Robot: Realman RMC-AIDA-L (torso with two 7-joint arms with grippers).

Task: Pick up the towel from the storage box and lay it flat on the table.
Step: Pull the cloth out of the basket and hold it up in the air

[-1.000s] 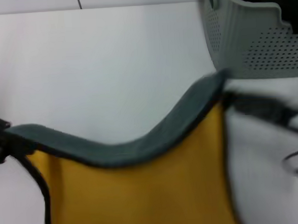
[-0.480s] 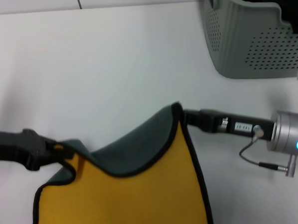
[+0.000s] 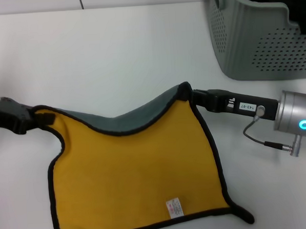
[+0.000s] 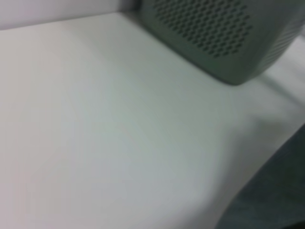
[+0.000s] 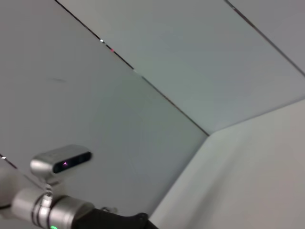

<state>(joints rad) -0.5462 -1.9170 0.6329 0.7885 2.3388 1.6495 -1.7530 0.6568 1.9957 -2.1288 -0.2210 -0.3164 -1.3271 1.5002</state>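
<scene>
I see the towel (image 3: 138,182) lying yellow side up on the table (image 3: 114,55), well away from the storage box (image 3: 257,42). My left gripper (image 3: 38,119) pinches one far corner of the towel. My right gripper (image 3: 193,96) pinches the other far corner, nearer the box.

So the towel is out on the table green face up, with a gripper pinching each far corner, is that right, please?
Not quite: the head view shows the towel yellow face up, green only along its lifted far edge. The left gripper and right gripper do pinch its far corners over the table.
</scene>
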